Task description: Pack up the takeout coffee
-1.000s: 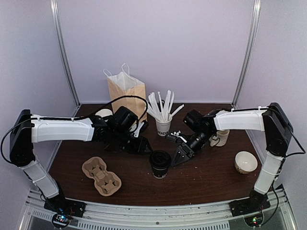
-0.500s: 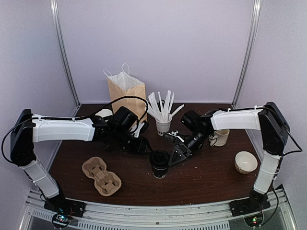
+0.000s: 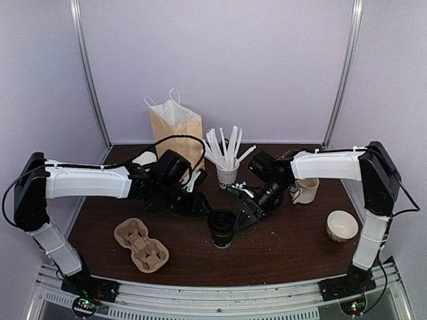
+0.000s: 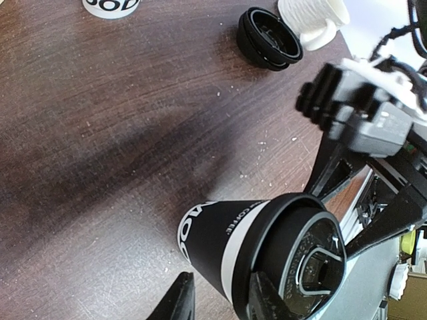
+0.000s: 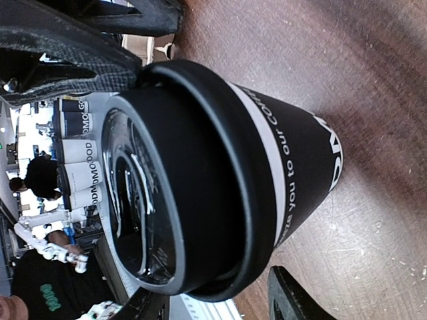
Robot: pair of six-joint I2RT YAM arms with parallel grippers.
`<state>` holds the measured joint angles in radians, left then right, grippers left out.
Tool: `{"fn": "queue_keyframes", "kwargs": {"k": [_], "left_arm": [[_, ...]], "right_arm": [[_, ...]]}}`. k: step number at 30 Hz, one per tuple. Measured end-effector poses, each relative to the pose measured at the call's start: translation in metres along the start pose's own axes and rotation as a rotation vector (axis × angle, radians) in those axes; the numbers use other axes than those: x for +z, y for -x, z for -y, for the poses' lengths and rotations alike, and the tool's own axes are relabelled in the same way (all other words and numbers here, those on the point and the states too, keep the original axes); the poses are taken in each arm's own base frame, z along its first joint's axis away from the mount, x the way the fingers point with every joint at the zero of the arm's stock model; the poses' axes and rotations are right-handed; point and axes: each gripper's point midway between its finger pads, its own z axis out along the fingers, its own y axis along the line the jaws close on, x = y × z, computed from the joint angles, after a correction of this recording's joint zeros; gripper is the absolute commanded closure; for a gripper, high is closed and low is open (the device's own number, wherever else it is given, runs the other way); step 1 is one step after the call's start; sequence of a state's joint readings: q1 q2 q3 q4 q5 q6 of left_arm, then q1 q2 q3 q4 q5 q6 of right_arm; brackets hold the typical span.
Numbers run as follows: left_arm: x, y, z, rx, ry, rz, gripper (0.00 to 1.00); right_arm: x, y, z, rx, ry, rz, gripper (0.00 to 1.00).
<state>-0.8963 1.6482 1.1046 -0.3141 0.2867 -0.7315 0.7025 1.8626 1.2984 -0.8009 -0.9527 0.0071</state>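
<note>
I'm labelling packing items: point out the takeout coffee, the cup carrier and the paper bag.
takeout coffee (image 3: 221, 219), top view, on its black lid.
cup carrier (image 3: 141, 245), top view, on the ridge between wells.
paper bag (image 3: 175, 133), top view, on its front face.

Looking matt and papery along the black coffee cup (image 5: 300, 167), centre right of the right wrist view; shining as smooth, glossy plastic on its lid (image 5: 200, 167), throwing back reflections. Showing dark, streaky wood grain with pale specks across the table (image 4: 100, 133). Appearing as plain brown paper at the bag (image 3: 175, 130), upper centre of the top view; as rough, matt pulp at the cup carrier (image 3: 140, 245), lower left.
</note>
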Motion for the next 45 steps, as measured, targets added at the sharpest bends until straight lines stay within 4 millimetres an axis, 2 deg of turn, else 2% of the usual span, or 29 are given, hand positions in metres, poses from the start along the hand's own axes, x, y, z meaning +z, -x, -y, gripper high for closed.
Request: {"fn": "queue_keyframes", "kwargs": {"k": [7,14,19,24,30,38,45], "left_arm": [[0.003,-0.004,-0.004,-0.006,-0.003,0.008,0.77],[0.007,-0.005,-0.008,-0.006,0.003,0.013,0.78],[0.003,-0.002,-0.002,0.023,0.002,0.033,0.77],[-0.002,-0.002,0.003,0.072,0.045,0.054,0.73],[-0.014,-0.008,-0.001,0.073,0.092,0.043,0.67],[-0.021,-0.023,-0.012,0.067,0.144,-0.014,0.59],[-0.032,-0.016,-0.003,0.074,0.128,0.012,0.54]], "right_arm": [[0.006,-0.003,0.002,0.072,0.029,-0.079,0.52],[0.002,-0.003,-0.001,0.05,0.024,-0.076,0.53],[-0.002,0.0,-0.002,-0.005,0.01,-0.063,0.53],[-0.012,0.006,0.001,-0.077,-0.056,-0.039,0.53],[-0.027,0.023,0.012,-0.129,-0.138,0.01,0.53],[-0.035,0.031,0.016,-0.147,-0.177,0.028,0.53],[-0.049,0.04,0.018,-0.154,-0.191,0.061,0.51]]}}
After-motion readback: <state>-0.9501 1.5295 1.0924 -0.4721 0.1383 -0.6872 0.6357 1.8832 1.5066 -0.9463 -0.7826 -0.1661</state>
